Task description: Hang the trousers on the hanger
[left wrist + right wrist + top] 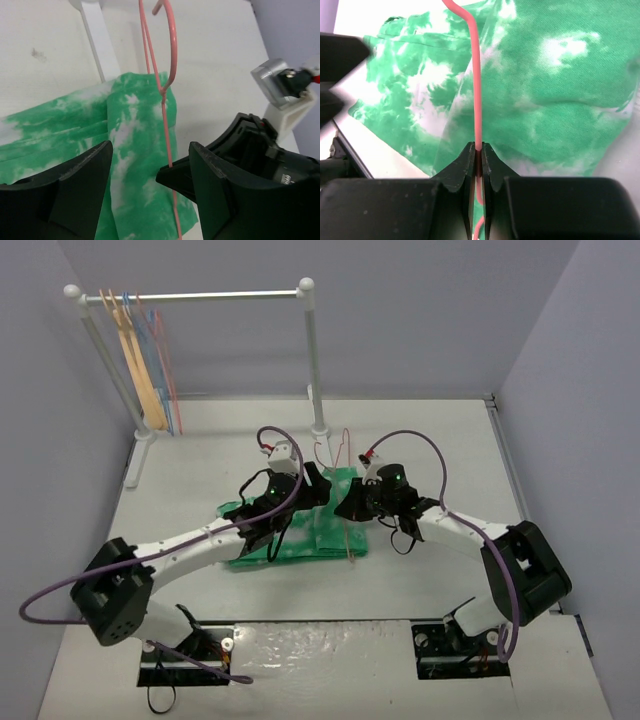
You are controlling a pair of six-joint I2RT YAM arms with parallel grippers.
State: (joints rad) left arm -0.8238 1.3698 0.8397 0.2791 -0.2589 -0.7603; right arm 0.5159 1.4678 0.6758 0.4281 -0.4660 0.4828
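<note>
The green tie-dyed trousers (325, 540) lie folded on the table between the two arms. Across them rests the thin pink hanger (347, 445), its hook toward the rack post. My right gripper (478, 150) is shut on the hanger (477, 75) wire, just above the trousers (545, 90). Over the trousers (135, 150) my left gripper (150, 175) stands open, nothing between its fingers. The hanger wire (165, 115) runs under it close to its right finger (220, 185). My right gripper's black tip (175, 175) shows there, pinching the wire.
A white clothes rail (200, 297) stands at the back, with a tan wooden hanger (140, 370) and light blue wire hangers (158, 360) at its left end. Its right post (314, 360) and foot (320, 430) stand just behind the trousers. Grey walls close in on both sides.
</note>
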